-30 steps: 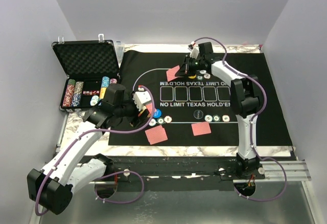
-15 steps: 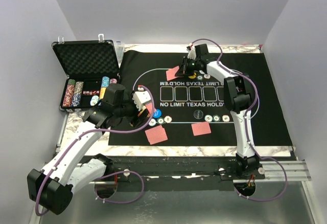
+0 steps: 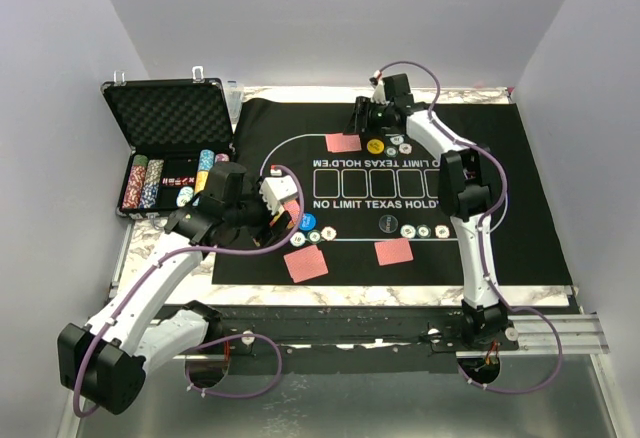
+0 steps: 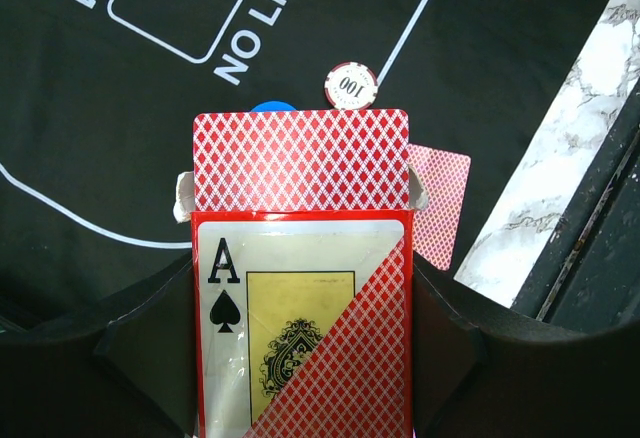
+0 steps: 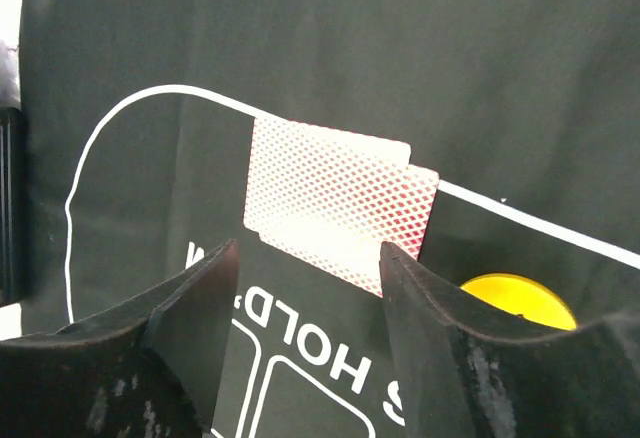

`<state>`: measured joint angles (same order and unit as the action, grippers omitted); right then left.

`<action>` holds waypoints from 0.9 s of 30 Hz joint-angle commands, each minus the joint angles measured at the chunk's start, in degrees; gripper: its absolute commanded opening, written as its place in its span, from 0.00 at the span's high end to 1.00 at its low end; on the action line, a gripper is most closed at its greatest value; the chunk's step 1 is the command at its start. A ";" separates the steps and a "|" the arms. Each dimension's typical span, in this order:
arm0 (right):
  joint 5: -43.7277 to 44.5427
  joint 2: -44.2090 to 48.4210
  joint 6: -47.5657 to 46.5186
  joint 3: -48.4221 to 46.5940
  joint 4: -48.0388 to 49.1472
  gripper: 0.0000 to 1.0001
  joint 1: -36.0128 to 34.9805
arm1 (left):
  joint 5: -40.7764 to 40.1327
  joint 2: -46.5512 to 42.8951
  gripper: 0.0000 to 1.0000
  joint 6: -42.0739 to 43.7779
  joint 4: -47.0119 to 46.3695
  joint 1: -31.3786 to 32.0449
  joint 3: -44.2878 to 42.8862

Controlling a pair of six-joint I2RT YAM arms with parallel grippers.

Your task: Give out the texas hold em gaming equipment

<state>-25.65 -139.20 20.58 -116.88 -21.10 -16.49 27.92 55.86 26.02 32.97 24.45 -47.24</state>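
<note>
My left gripper (image 3: 281, 209) (image 4: 300, 358) is shut on the red-orange card box (image 4: 300, 338), held above the mat's near left. Red-backed playing cards (image 4: 300, 158) stick out of the box's open top. My right gripper (image 3: 366, 121) (image 5: 310, 253) is open and empty at the mat's far side, just above two overlapping red-backed cards (image 3: 343, 142) (image 5: 340, 198) lying flat. A yellow button disc (image 3: 374, 145) (image 5: 515, 300) lies beside them. Poker chips (image 3: 400, 146) sit to its right. A blue disc (image 3: 308, 222) (image 4: 272, 108) and a striped "100" chip (image 4: 351, 85) lie near the box.
More card pairs lie at the near side (image 3: 306, 263) (image 3: 394, 251), with three chips (image 3: 424, 231) by the right arm. The open black case (image 3: 170, 148) with chip stacks stands at the far left. The felt mat (image 3: 520, 188) covers the marble table.
The right gripper has opened and let go of the red-backed cards, which now lie flat on the mat's far left. The left arm and box have stayed put.
</note>
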 commanded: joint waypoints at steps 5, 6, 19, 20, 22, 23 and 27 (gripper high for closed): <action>6.03 8.14 -6.97 -1.07 -4.72 0.03 1.03 | 2.03 0.42 1.00 2.35 -0.98 -0.62 -1.67; 2.91 10.81 -8.29 1.38 -3.29 0.01 1.09 | 2.16 0.24 1.00 2.85 -1.26 -0.62 -1.46; -34.36 32.50 3.32 30.31 -0.36 0.02 -7.01 | 2.87 0.89 1.00 8.78 -1.99 1.69 -1.59; -34.92 33.34 3.33 31.40 -0.69 0.02 -8.50 | 2.57 1.21 1.00 8.63 -2.00 2.20 -1.82; -35.17 34.75 3.90 34.01 -0.19 0.02 -10.95 | 1.91 2.06 1.00 8.17 -1.93 3.00 -2.38; -35.29 35.54 4.52 35.76 0.95 0.01 -11.99 | 1.84 2.44 1.00 8.08 -1.88 3.21 -2.64; -36.61 36.99 5.94 39.21 4.04 0.00 -15.87 | 1.87 3.71 1.00 7.81 -1.78 4.33 -3.70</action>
<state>-57.63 -106.13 24.05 -79.64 -21.02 -30.04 28.14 58.74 33.10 32.69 27.66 -47.77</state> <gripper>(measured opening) 0.997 0.668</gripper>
